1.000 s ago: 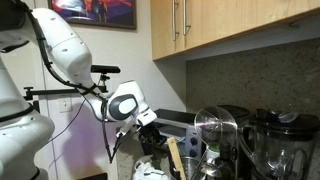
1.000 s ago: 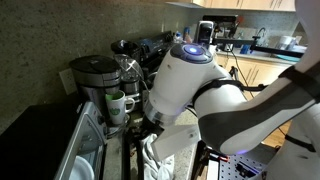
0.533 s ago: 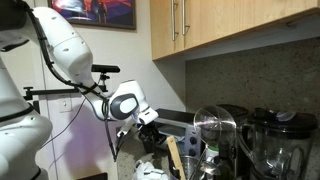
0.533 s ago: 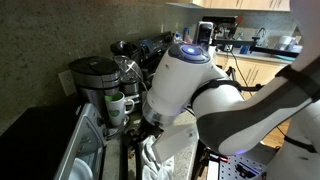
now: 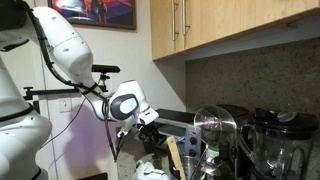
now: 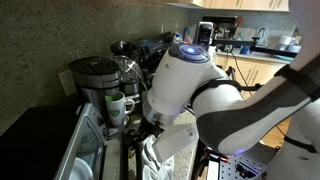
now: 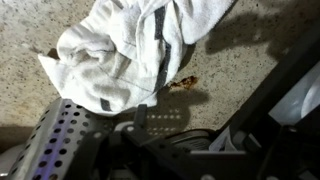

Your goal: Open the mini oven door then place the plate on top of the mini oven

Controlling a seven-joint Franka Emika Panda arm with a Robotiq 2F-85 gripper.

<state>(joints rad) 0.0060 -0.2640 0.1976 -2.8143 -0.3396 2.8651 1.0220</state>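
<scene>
The mini oven (image 6: 45,128) is a black box at the lower left of an exterior view, with its silvery front frame (image 6: 88,140) facing the arm. Its black top (image 5: 178,122) also shows behind the gripper. I cannot tell how the mini oven door stands. A pale rounded shape (image 6: 80,170) low in the oven front may be the plate. My gripper (image 5: 148,122) hangs low in front of the oven, over the counter. In the wrist view the gripper (image 7: 190,125) stands open with nothing between its fingers, just below a crumpled white towel (image 7: 130,50).
Clear-jarred blenders (image 5: 215,135) stand beside the oven. A coffee maker (image 6: 92,78) and a white mug (image 6: 118,103) sit against the stone backsplash. Wooden cabinets (image 5: 220,25) hang overhead. The towel (image 6: 150,160) lies on the speckled counter (image 7: 240,70). The robot's bulky white arm (image 6: 190,85) hides much of the counter.
</scene>
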